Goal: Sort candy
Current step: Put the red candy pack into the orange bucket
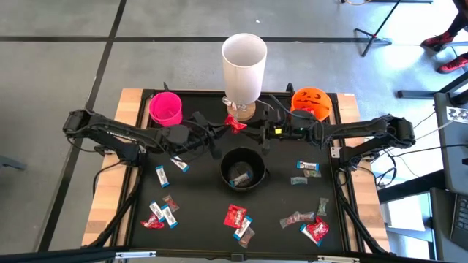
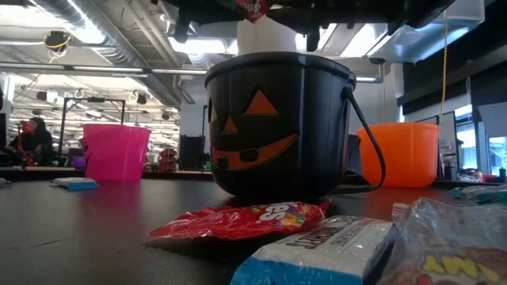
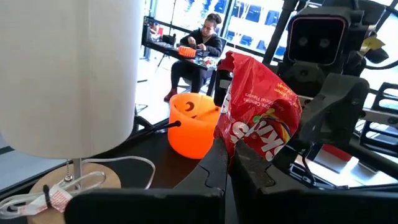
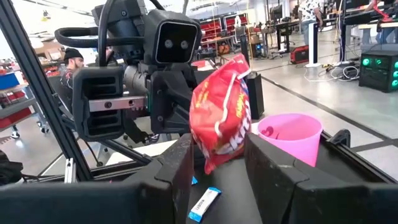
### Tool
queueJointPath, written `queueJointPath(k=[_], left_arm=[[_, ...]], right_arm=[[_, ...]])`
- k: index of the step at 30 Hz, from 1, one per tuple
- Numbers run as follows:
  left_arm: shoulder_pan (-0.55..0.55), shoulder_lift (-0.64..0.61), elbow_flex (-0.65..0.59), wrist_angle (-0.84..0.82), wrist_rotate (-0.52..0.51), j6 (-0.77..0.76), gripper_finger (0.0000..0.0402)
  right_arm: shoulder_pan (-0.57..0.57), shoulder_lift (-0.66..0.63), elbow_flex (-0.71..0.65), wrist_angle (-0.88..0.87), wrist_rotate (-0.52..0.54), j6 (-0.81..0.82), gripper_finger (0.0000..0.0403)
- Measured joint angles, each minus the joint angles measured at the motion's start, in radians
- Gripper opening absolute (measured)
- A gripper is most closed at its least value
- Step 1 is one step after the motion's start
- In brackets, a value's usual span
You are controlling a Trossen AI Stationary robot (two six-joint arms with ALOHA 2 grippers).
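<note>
A red candy packet (image 1: 235, 124) hangs in the air between my two grippers, just beyond the black pumpkin bucket (image 1: 243, 169). My left gripper (image 3: 230, 155) comes from the table's left and is shut on it. My right gripper (image 4: 214, 155) comes from the right. It is open, with one finger on either side of the packet's other end (image 4: 211, 158), and I see no plain touch. More candy (image 1: 236, 215) lies loose on the black mat, and some lies in the black bucket. My left gripper pinches one end of the red packet (image 3: 235, 134) between its two shut fingers. The fingers lie level and come from the table's left. The packet is lifted clear of the table and reaches out past the fingertips toward the right gripper.
A pink cup (image 1: 166, 108) stands at the far left and an orange pumpkin bucket (image 1: 311, 102) at the far right. A white lamp (image 1: 243, 66) on a wooden base stands between them. Sweets lie at near left (image 1: 161, 212) and right (image 1: 316, 230).
</note>
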Motion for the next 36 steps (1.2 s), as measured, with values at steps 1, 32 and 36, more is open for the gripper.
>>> queueJointPath(k=[1,32,36], left_arm=[[0.000,0.000,0.000,0.001,0.000,0.000,0.0000],[-0.020,-0.114,0.001,-0.140,-0.016,0.102,0.0160],[-0.033,-0.137,0.001,-0.249,-0.027,0.063,0.0168]], right_arm=[[0.000,0.000,0.000,0.000,0.000,0.000,0.0130],[0.000,-0.159,0.000,-0.235,0.175,-0.135,0.0001],[0.001,-0.279,0.000,-0.441,0.344,-0.159,0.0001]])
